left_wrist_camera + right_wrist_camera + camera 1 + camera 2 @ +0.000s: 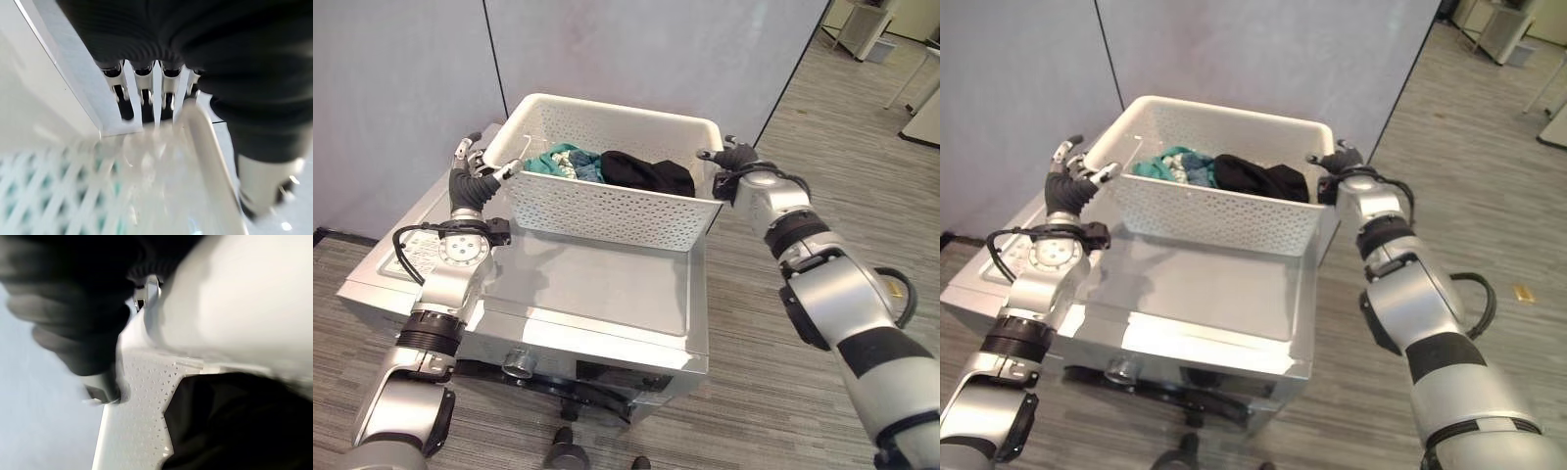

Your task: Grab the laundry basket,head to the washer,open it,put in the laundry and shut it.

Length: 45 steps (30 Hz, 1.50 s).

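A white perforated laundry basket [599,211] stands on the flat top of the silver washer [597,286]. Inside lie teal clothes [558,162] and a black garment [646,172]. My left hand [475,178] is at the basket's left end, open, with its fingers [146,93] straight beside the rim and the thumb pointing at the basket wall. At the right end, my right hand [734,163] rests against the rim [146,340], open, its thumb reaching over the corner. The black garment [234,421] shows past that hand.
A grey partition wall [411,78] rises right behind the washer. The washer's front panel with a round knob [519,362] faces me below. Open grey plank floor [803,127] stretches to the right, with white furniture [862,29] far back.
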{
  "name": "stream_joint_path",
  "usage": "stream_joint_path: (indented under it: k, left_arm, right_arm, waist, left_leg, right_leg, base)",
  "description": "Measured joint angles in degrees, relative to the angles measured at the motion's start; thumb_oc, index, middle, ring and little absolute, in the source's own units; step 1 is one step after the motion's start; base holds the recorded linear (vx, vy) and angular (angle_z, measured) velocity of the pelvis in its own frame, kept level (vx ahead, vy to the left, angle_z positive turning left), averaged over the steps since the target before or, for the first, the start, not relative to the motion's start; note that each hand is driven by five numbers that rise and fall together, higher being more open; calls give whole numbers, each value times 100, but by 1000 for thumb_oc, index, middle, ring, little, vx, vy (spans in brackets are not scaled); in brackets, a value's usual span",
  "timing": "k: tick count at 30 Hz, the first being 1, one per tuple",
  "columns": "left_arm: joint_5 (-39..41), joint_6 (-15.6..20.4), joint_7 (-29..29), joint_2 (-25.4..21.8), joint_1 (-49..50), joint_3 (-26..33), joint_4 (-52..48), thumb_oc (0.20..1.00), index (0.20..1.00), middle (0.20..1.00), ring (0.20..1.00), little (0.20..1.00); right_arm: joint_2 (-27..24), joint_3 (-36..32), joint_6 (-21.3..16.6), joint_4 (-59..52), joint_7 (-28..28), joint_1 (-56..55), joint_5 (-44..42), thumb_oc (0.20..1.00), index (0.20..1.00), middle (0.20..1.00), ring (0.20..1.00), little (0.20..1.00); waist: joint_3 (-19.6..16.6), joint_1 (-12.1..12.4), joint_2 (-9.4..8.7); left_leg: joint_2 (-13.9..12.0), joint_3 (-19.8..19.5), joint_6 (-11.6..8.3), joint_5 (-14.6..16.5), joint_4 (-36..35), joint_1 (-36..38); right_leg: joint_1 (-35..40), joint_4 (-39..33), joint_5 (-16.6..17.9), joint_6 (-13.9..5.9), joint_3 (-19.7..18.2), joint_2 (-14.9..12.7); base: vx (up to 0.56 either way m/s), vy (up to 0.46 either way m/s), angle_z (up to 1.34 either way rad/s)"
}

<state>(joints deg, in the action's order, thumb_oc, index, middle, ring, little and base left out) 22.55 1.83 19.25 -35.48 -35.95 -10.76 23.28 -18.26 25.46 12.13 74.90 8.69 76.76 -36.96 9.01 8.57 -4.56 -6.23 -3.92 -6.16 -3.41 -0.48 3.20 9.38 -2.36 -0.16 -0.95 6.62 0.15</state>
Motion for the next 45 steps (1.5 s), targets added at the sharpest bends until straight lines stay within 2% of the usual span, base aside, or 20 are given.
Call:
stream_joint_path:
  k: [2, 4, 13, 17, 18, 23, 26, 29, 31, 32, 33, 34, 35, 37, 38, 41, 42, 44, 45]
  left_arm:
    - [12, -107, 17, 33, -150, -401, 316, 1000, 1000, 1000, 1000, 1000]
    - [13, -132, 12, 43, -442, -661, 767, 1000, 1000, 1000, 1000, 1000]
    - [5, -242, -36, 81, -667, -860, 957, 1000, 1000, 1000, 1000, 1000]
    - [-6, -227, -157, 87, -694, -918, 957, 1000, 1000, 1000, 1000, 1000]
    - [-4, -228, -193, 81, -785, -1014, 1017, 1000, 1000, 1000, 1000, 1000]
    - [64, -236, -213, 88, -966, -1049, 1200, 1000, 1000, 1000, 1000, 1000]
    - [186, -240, -204, 54, -989, -1039, 1186, 1000, 1000, 1000, 1000, 1000]
    - [224, -241, -174, -139, -1010, -951, 1073, 1000, 1000, 1000, 1000, 1000]
    - [211, -216, -130, -710, -860, -557, 586, 1000, 1000, 1000, 1000, 1000]
    - [193, -189, -36, -1062, -740, -179, 302, 1000, 1000, 1000, 1000, 1000]
    - [137, -45, -32, -1576, -202, 286, -220, 1000, 1000, 1000, 1000, 1000]
    - [100, 45, -8, -1784, 90, 685, -311, 1000, 1000, 1000, 1000, 1000]
    - [104, 49, 52, -1881, 295, 1024, -241, 1000, 1000, 1000, 1000, 1000]
    - [107, 50, 101, -2009, 790, 1673, -103, 1000, 1000, 1000, 1000, 1000]
    - [107, 56, 50, -2145, 1532, 2167, -28, 1000, 1000, 1000, 1000, 1000]
    - [118, 10, -43, -1953, 3325, 3196, 59, 1000, 1000, 1000, 1000, 1000]
    - [126, -161, -78, -1630, 3872, 3581, 285, 1000, 1000, 1000, 1000, 1000]
    - [130, -179, -143, -1206, 4244, 3935, 344, 1000, 1000, 1000, 1000, 1000]
    - [130, -181, -145, -1187, 4257, 3939, 346, 1000, 1000, 1000, 1000, 1000]
  right_arm:
    - [296, 59, 65, 527, -46, 159, 283, 1000, 1000, 1000, 1000, 1000]
    - [390, 213, 100, 738, -142, 166, 482, 1000, 1000, 1000, 1000, 1000]
    - [275, 236, 170, 830, -359, 172, 736, 1000, 1000, 1000, 1000, 1000]
    - [-19, 250, 179, 826, -526, 232, 732, 1000, 1000, 1000, 1000, 1000]
    - [-264, 240, 179, 822, -540, 295, 704, 1000, 1000, 1000, 1000, 1000]
    - [-805, 221, 164, 770, -495, 763, 569, 1000, 1000, 1000, 1000, 1000]
    - [-999, -2, 122, 382, -381, 821, 202, 1000, 1000, 1000, 1000, 1000]
    - [-1235, -333, -126, -342, -251, 698, -288, 1000, 1000, 1000, 1000, 1000]
    - [-1671, -738, -557, -1607, -133, 204, -769, 1000, 1000, 1000, 1000, 1000]
    - [-2082, -897, -742, -1974, 22, -109, -830, 1000, 1000, 1000, 1000, 1000]
    - [-2484, -1250, -872, -2853, 22, -761, -830, 1000, 1000, 1000, 1000, 1000]
    - [-2758, -1391, -1025, -3165, 50, -1161, -824, 1000, 1000, 1000, 1000, 1000]
    - [-3006, -1479, -1134, -3171, 121, -1481, -811, 1000, 1000, 1000, 1000, 1000]
    - [-3355, -1608, -1108, -2844, 208, -1925, -741, 1000, 1000, 1000, 1000, 1000]
    - [-3621, -1922, -1089, -2693, 218, -2571, -657, 1000, 1000, 1000, 1000, 1000]
    - [-3630, -2891, -1054, -2757, 134, -4113, -566, 1000, 1000, 1000, 1000, 1000]
    - [-3619, -3166, -928, -2550, 130, -4792, -504, 1000, 1000, 1000, 1000, 1000]
    - [-3288, -3636, -893, -2879, 39, -5479, -456, 1000, 1000, 1000, 1000, 1000]
    - [-3265, -3652, -899, -2898, 34, -5497, -453, 1000, 1000, 1000, 1000, 1000]
  waist:
    - [-164, 76, -11]
    - [-293, 143, -44]
    - [-356, 175, -81]
    - [-370, 161, -79]
    - [-369, 163, -73]
    - [-370, 58, -54]
    - [-364, -41, -30]
    - [-355, -167, -7]
    - [-353, -291, -2]
    - [-348, -401, 13]
    - [-362, -481, -8]
    - [-353, -496, 9]
    - [-358, -490, 45]
    - [-415, -489, 146]
    - [-441, -520, 264]
    - [-419, -583, 422]
    - [-424, -585, 504]
    - [-450, -592, 552]
    - [-449, -599, 552]
  left_leg:
    - [25, 2, 25, 15, -6, 46]
    - [24, -15, 44, 28, -6, 52]
    - [44, -80, 45, 27, 15, 2]
    - [57, -167, 56, 15, 23, -100]
    - [66, -176, 65, 5, 22, -118]
    - [76, -164, 71, -2, 20, -98]
    - [76, -143, 73, -1, -3, -21]
    - [72, -112, 82, -9, -54, 46]
    - [53, 3, 94, -32, -195, 94]
    - [65, 64, 106, -87, -277, 129]
    - [62, 121, 113, -90, -356, 149]
    - [72, 151, 121, -98, -412, 208]
    - [85, 182, 125, -103, -442, 263]
    - [91, 283, 162, -74, -464, 307]
    - [92, 317, 168, -68, -467, 280]
    - [73, 444, 183, -48, -468, 285]
    - [69, 452, 199, -27, -471, 287]
    - [56, 469, 185, -18, -472, 309]
    - [56, 470, 183, -17, -472, 312]
  right_leg:
    - [87, -91, 35, -13, 5, -19]
    - [124, -130, 34, -12, 19, -15]
    - [141, -170, 49, -14, 82, -20]
    - [83, -172, 50, -14, 162, -23]
    - [68, -174, 51, -15, 169, -28]
    - [77, -165, 50, -17, 172, -42]
    - [133, -174, 44, -25, 153, -47]
    - [149, -172, 42, -28, 131, -51]
    - [97, -171, 42, -32, 25, -53]
    - [56, -199, 77, -54, -12, -69]
    - [35, -196, 63, -63, -34, -74]
    - [68, -236, 68, -68, -79, -86]
    - [100, -256, 75, -77, -123, -96]
    - [106, -256, 79, -85, -150, -119]
    - [55, -256, 85, -96, -165, -122]
    - [1, -260, 82, -100, -288, -115]
    - [-2, -293, 81, -100, -300, -116]
    - [-10, -311, 38, -157, -306, -111]
    - [-11, -309, 35, -157, -307, -111]
  base:
    - [0, 0, 0]
    - [18, -3, 4]
    - [-3, -17, 4]
    - [-17, -29, 11]
    - [0, 0, 0]
    - [-18, -10, 0]
    - [0, 0, 0]
    - [1, -2, -5]
    - [14, 1, -24]
    - [5, 7, -22]
    - [16, 6, -20]
    - [4, 1, -21]
    - [17, 0, -19]
    - [-12, 3, -19]
    - [-9, 6, -20]
    - [12, 4, -18]
    - [12, -2, -14]
    - [0, 0, -3]
    - [6, -2, -6]
